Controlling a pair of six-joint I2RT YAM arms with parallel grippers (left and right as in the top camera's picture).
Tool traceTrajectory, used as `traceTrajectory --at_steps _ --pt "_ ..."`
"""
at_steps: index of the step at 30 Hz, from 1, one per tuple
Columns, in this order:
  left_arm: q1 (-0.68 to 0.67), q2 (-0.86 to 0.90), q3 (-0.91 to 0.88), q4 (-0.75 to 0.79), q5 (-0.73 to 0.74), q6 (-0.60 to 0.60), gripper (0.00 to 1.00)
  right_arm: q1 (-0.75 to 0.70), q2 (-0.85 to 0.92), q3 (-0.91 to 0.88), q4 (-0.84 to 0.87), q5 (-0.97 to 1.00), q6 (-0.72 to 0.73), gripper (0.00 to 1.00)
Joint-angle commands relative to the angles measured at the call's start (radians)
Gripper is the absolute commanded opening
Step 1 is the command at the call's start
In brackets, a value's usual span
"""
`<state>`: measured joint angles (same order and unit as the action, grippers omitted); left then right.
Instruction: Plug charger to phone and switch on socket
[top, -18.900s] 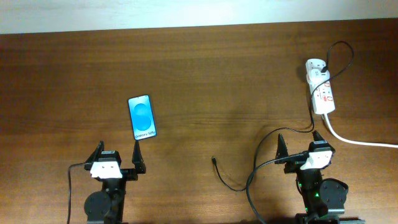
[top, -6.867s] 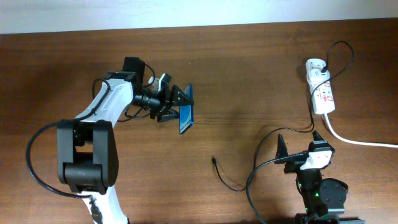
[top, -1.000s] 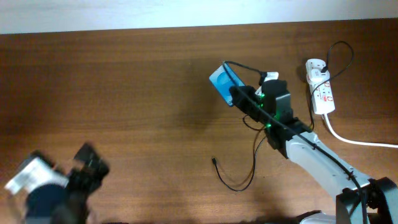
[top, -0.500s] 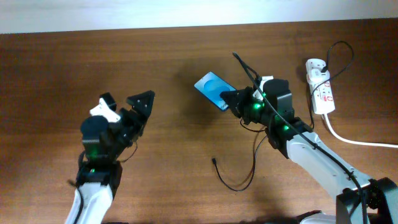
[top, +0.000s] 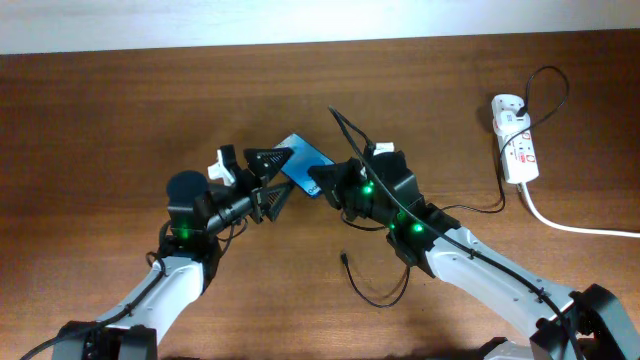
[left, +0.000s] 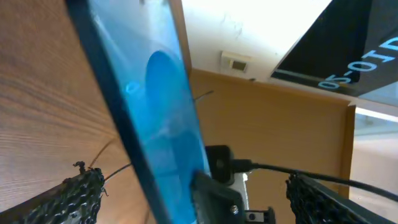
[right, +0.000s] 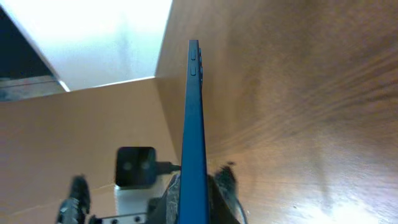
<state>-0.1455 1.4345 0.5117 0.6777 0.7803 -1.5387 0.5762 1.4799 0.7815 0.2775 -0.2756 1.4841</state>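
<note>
Phone (top: 303, 161) is hanging near mid-table (top: 120, 110), apparently lifted clear of the wood, between the two arms. Right gripper (top: 322, 183) is clamping one short end, closed on the dark frame; its wrist view is showing the phone edge-on. Left gripper (top: 272, 178) is standing wide, fingers (left: 79, 194) straddling the opposite end without visibly touching. Charger (top: 343, 258) tip is lying loose on the wood below the right gripper, nothing gripping it. Socket (top: 516, 140) is sitting well apart, far right. Risks as I am judging them:
- right gripper letting go before left closes, so the phone is dropping
- a skewed grip covering the port (which end, cannot tell)
- an arm snagging the loose charger
</note>
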Motion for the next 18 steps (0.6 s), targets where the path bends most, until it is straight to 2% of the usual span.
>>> traceTrajectory --at_steps 1,3,4,6,7,12,16,18 --pt "-0.003 0.002 0.003 0.003 0.006 -0.01 0.96 0.006 -0.014 0.015 0.043 -0.005 0.003 0.04" --pt "-0.003 0.002 0.003 0.003 0.001 -0.01 0.8 0.006 -0.014 0.015 0.05 -0.051 0.003 0.04" --pt "-0.003 0.002 0.003 0.003 -0.003 -0.01 0.77 0.007 -0.014 0.015 0.049 -0.071 0.004 0.04" --pt "-0.003 0.002 0.003 0.003 -0.01 -0.016 0.61 0.007 -0.014 0.015 0.049 -0.092 0.075 0.04" --pt "-0.003 0.002 0.003 0.003 -0.01 -0.021 0.58 0.008 -0.014 0.015 0.049 -0.093 0.101 0.04" --pt "-0.003 0.002 0.003 0.003 -0.01 -0.021 0.56 0.06 -0.014 0.015 0.05 -0.105 0.135 0.04" --pt "-0.003 0.002 0.003 0.003 -0.01 -0.021 0.49 0.079 -0.014 0.015 0.052 -0.099 0.148 0.04" --pt "-0.003 0.002 0.003 0.003 -0.01 -0.021 0.39 0.079 -0.014 0.015 0.052 -0.092 0.148 0.04"
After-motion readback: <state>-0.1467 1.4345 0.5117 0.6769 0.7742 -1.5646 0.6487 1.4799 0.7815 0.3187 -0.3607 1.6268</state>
